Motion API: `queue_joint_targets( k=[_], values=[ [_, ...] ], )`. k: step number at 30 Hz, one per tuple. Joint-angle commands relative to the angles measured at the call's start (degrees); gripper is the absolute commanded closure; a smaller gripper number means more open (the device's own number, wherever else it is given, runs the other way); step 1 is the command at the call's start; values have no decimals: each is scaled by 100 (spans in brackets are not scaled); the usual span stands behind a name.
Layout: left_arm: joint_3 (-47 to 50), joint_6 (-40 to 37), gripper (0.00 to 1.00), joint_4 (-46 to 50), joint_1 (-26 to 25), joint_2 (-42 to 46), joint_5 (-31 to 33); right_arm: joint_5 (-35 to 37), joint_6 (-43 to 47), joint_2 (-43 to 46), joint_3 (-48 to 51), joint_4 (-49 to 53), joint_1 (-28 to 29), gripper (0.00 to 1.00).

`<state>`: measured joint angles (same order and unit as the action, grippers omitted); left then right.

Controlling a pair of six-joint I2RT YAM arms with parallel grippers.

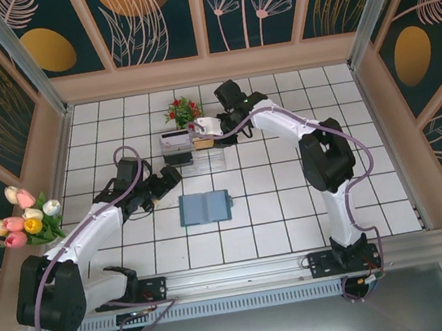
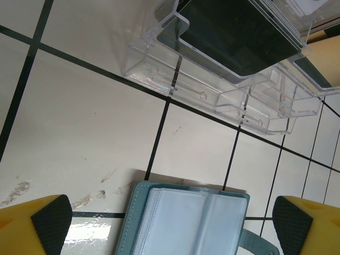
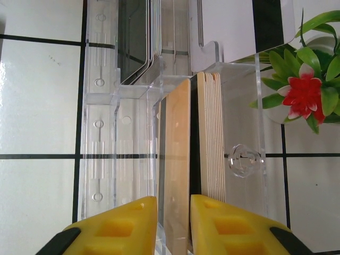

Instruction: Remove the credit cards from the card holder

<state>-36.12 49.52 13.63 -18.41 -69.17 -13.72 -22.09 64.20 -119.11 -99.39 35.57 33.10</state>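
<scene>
Straddling tan card (image 3: 178, 159), right end effector (image 3: 173, 223) barely parted.

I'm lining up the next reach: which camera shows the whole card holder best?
Top external: the whole card holder lies open on the table. Left wrist shows just one end, its clear sleeves close up. Right wrist faces the clear rack.
</scene>
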Motion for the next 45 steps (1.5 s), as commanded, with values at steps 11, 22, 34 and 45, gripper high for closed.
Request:
queue_joint_targets(
  k=[11,22,34,45],
  values=[
    [74,-239,1,111,27,135,-76,-263,-667,1028,151,-300,22,74],
    [157,-391,3,465,-98,397,-197,1128,-3621,3313,3213,-2820,679,73],
    [456,-213,18,337,-1031,302,-166,3134,-9957,4336,4710,-2389,2117,64],
    [505,-188,46,-45,-1103,-133,-438,3300,-12087,2846,4139,-1900,3021,71]
  ],
)
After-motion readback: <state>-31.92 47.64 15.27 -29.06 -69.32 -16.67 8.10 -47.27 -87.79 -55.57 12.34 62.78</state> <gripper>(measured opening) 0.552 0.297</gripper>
